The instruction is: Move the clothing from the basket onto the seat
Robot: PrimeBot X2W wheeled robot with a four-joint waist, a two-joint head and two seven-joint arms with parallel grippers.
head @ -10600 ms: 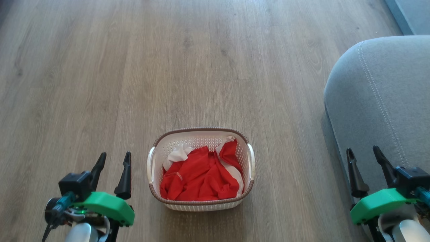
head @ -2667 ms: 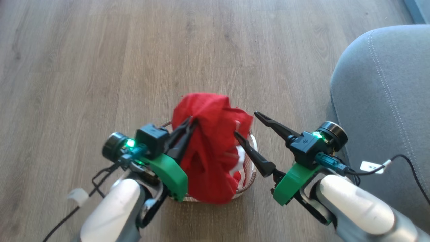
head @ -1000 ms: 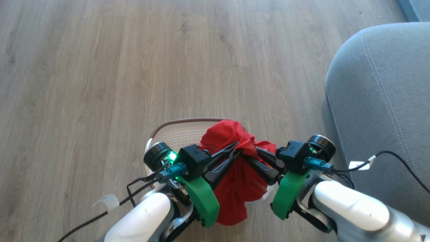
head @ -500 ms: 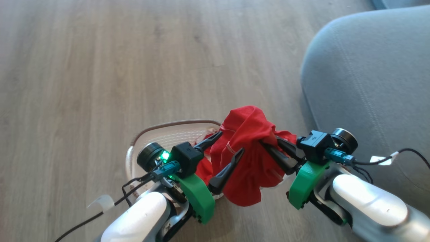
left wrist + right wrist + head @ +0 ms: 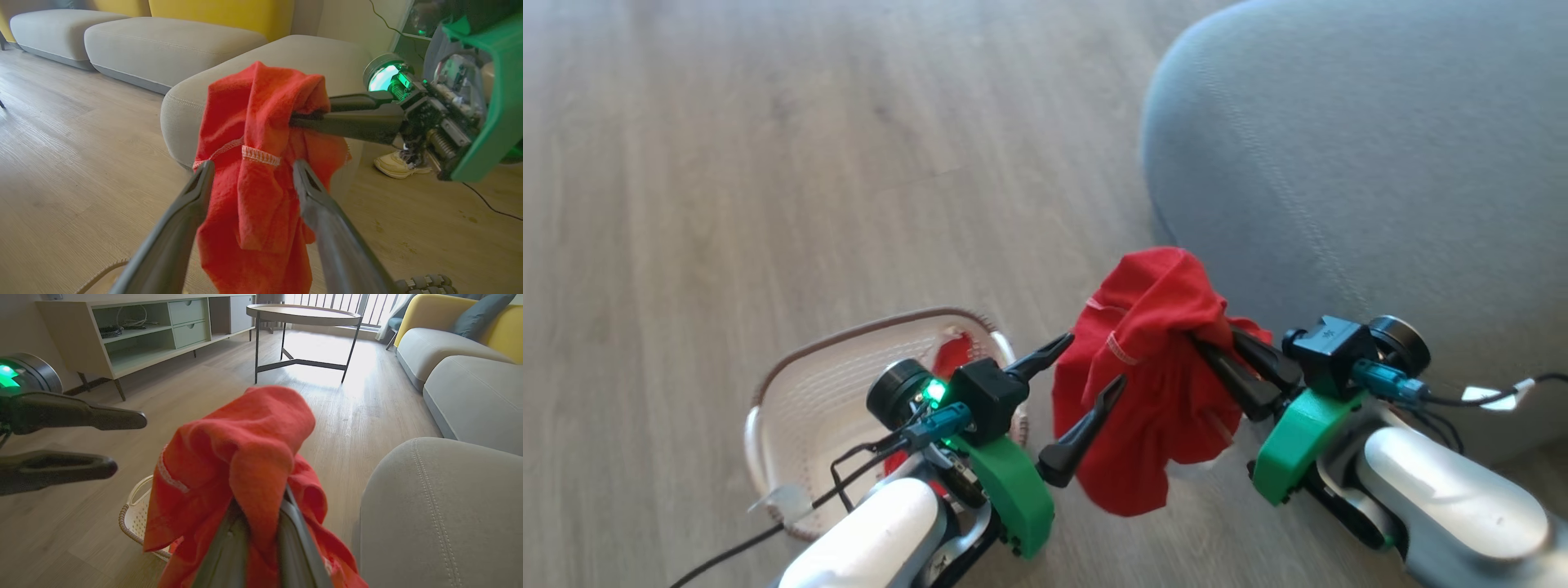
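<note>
Hanging from the right gripper [image 5: 1205, 343], a bunch of the clothing [image 5: 1152, 384] is held clear of the wooden floor [image 5: 768, 163], between the basket [image 5: 800, 392] and the rounded corner of the seat [image 5: 1339, 163]. The right gripper's jaws are seen pinched narrow on a fold near the top of the red fabric, with the rest draping down below them. The left gripper [image 5: 1094, 363] is noted spread wide. In the left wrist view one of its fingers stands on each side of the hanging fabric; whether either touches it cannot be told. The basket is found upright on the floor, near the seat's corner but apart from it, beneath the left wrist. A smaller amount of red fabric is observed inside it, against its far wall and partly hidden by the arm. A pale shoe [image 5: 394, 165] is recorded on the floor beyond the seat's corner.
</note>
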